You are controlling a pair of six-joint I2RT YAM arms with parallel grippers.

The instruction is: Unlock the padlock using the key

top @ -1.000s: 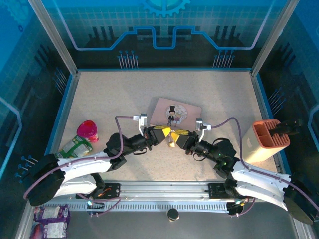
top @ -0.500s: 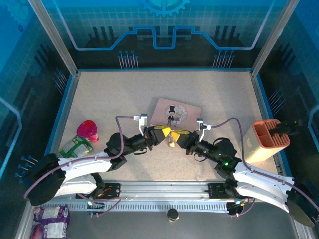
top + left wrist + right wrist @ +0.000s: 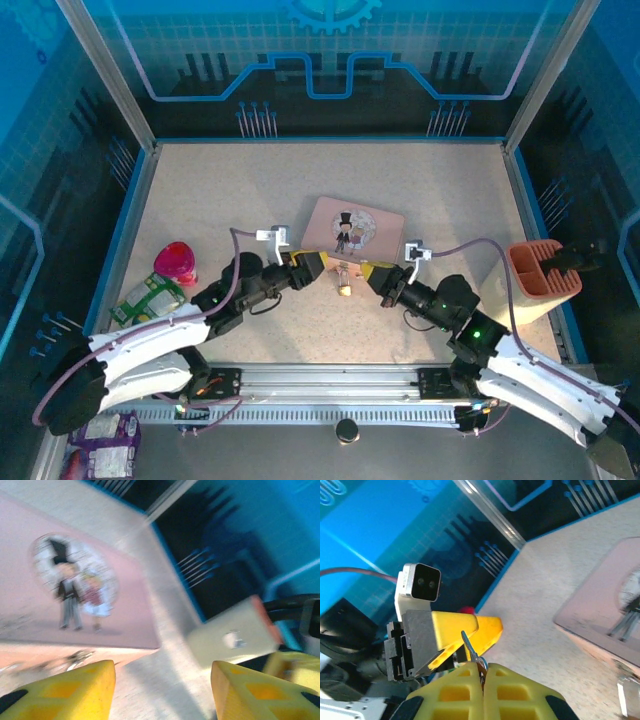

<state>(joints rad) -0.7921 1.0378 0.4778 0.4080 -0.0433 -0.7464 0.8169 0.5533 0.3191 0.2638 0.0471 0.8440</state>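
Pinching the key (image 3: 470, 647), the right jaws are closed — left jaws gape empty. Unheld, the padlock (image 3: 343, 284) may swing away

top: overhead from near edge, looking down | wrists: close, low, past own jaws | shared: pink tin (image 3: 354, 225)

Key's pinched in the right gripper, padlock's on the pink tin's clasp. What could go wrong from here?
1. The padlock hangs loose from the pink tin's clasp. The left gripper is open beside it, so a key push may just swing it against the pink tin.
2. The right gripper pinches the key by a sliver, so it could twist or drop.
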